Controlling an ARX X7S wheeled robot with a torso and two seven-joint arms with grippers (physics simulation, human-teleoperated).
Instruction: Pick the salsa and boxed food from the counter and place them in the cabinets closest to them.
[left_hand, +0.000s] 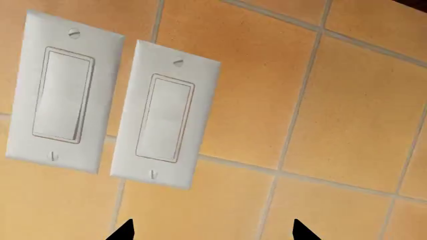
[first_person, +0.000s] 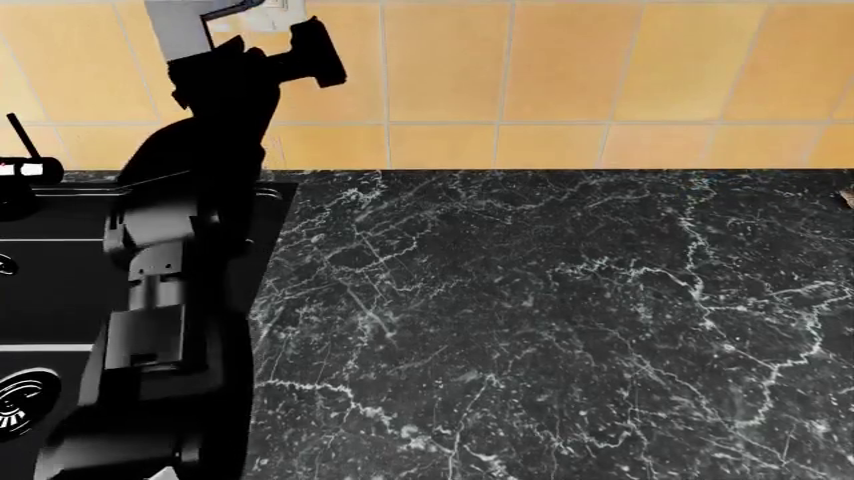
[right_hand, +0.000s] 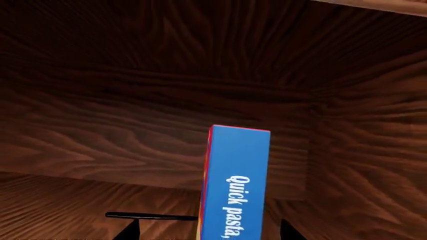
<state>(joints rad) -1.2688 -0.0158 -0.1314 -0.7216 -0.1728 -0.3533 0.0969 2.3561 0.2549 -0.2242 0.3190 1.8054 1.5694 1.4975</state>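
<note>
1. The box is seen in the right wrist view, inside a dark wood cabinet.
2. The box is stood up tall, with its long side running up and down. Its thin blue side is turned to the camera, and a red edge is seen along one side.
3. White words ("Quick pasta,") are printed along the blue side, running the long way.
4. The right gripper is shown only by two dark tips at the picture's edge, one on each side of the box. The tips are set wide apart. Whether the box is touched by them cannot be told.
5. A thin dark bar is seen low in the cabinet, beside the box.
6. The left gripper is pointed at an orange tile wall, by two white switches. Its tips are spread wide and nothing is held.
7. In the head view, the left arm is raised before the wall, over the black counter.
8. A black sink is seen beside the counter.
9. The salsa is not seen in any view.
</note>
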